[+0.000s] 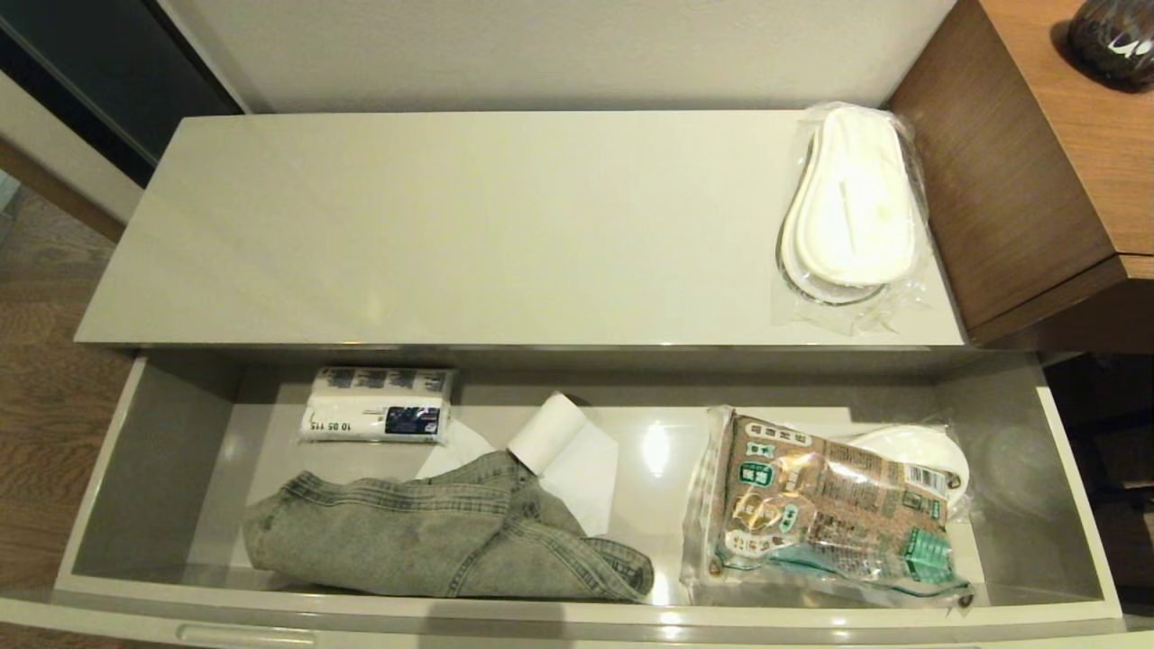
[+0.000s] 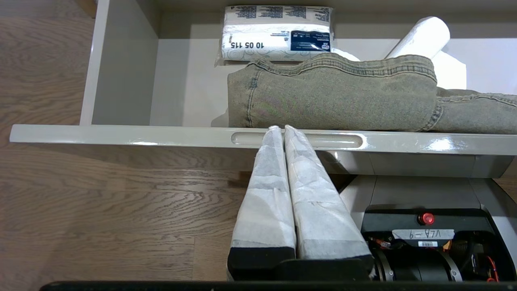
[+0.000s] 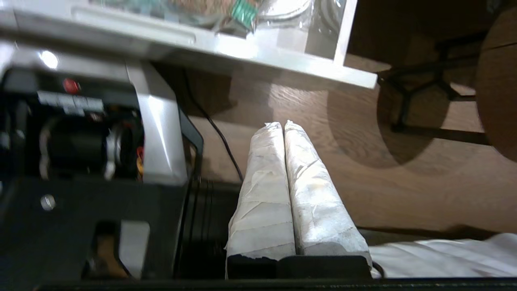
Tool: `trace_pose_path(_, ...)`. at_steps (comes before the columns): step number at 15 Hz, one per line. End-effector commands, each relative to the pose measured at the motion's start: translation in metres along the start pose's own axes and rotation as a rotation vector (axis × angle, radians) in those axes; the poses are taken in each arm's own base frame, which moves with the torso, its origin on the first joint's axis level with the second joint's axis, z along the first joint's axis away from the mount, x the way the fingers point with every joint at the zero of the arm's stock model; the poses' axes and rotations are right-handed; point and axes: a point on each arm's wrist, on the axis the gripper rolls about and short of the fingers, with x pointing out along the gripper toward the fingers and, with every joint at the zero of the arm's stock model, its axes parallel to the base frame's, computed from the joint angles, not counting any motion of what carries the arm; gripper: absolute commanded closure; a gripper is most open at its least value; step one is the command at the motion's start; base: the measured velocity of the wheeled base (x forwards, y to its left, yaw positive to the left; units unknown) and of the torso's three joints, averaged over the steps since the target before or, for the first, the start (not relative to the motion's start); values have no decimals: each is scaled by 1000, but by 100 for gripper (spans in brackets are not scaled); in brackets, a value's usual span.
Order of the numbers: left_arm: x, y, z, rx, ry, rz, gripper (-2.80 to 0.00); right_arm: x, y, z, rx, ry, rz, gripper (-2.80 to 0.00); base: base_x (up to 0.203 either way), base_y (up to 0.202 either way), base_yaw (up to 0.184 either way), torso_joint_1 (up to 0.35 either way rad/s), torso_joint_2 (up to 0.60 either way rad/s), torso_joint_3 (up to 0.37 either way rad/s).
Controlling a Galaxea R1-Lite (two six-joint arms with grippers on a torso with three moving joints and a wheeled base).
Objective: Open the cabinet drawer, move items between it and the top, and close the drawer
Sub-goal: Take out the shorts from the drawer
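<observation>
Before you, a plain off-white wall (image 1: 559,50) runs behind the furniture, meeting a dark panel (image 1: 99,81) in the far left corner. Brown wood-grain floorboards (image 2: 101,194) spread below, catching soft overhead light. On your right stands a brown wooden unit (image 1: 1019,189), its grained surface carrying a dark rounded object (image 1: 1113,41) at the far corner. Lower on that side, a round wooden piece on a black metal frame (image 3: 428,93) throws a curved shadow across the boards.
</observation>
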Motion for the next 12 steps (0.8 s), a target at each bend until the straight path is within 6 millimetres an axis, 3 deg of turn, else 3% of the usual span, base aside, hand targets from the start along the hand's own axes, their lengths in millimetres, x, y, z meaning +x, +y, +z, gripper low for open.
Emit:
trace_pose_path(1, 0, 0, 0, 0, 2, 1, 0, 12, -1, 5, 46, -102, -21, 0, 0, 0, 0, 0, 0, 0)
trace_pose_path(3, 0, 0, 0, 2, 2, 1, 0, 22, -1, 8, 75, -155, -33, 0, 0, 0, 0, 0, 0, 0)
trace_pose_path(8, 0, 0, 0, 2, 2, 1, 0, 85, 7, -6, 76, -461, -97, 0, 0, 0, 0, 0, 0, 0)
trace_pose_path(12, 0, 0, 0, -4, 0, -1, 0, 92, 11, -15, 103, -424, -22, 0, 0, 0, 0, 0, 0, 0)
